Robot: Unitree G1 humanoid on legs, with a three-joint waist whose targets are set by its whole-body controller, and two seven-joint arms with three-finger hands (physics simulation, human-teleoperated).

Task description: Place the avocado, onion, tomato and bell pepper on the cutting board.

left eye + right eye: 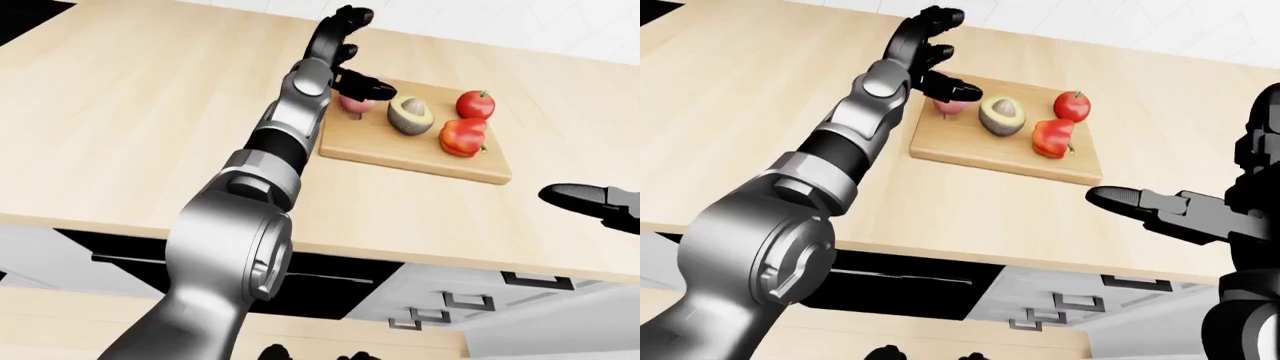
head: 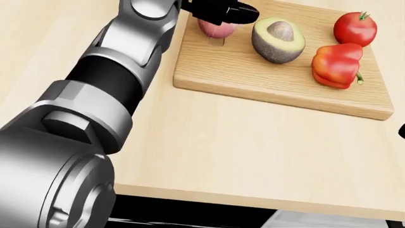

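On the cutting board (image 2: pixel 266 85): avocado (image 2: pixel 278 40), tomato (image 2: pixel 355 29), bell pepper (image 2: pixel 336 66)
Onion (image 2: pixel 216 29): partly hidden by left hand (image 1: pixel 345 56), fingers spread
Right hand (image 1: pixel 1180 214): fingers extended, empty

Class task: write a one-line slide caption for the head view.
Left hand above the onion on the cutting board, beside avocado, tomato, bell pepper.

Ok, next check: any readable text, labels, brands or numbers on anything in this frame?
None. The cutting board, avocado, tomato, bell pepper, onion, counter and the left hand carry no lettering or marks in any view.
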